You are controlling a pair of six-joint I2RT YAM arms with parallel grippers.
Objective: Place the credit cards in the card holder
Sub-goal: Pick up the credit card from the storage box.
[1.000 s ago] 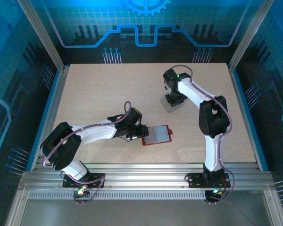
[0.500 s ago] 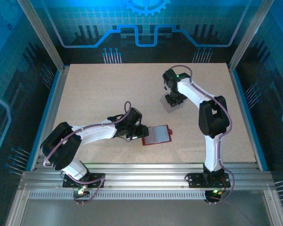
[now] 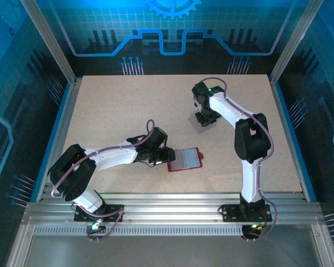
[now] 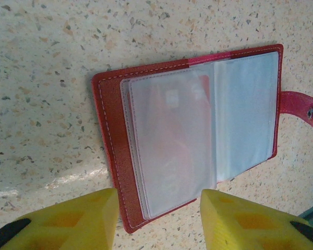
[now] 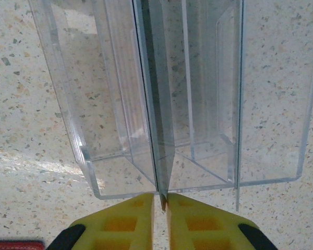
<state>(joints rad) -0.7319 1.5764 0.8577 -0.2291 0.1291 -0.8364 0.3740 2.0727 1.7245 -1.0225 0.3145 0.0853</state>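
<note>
Speckled surface point(image 4: 41, 78): card holder point(image 4: 188, 135) lies open, a card in already afaict. Your right hand point(image 5: 161, 197) pinches one credit card point(image 5: 152, 114) in the clear tray point(image 5: 78, 104); left hand point(image 4: 157, 202) half-wide, empty.

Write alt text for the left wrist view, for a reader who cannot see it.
An open dark-red wallet lies flat on a speckled table, its clear pockets facing up and its snap tab sticking out to the right. Two yellow fingers stand apart at the picture's bottom edge, the wallet's near end between them.
</note>
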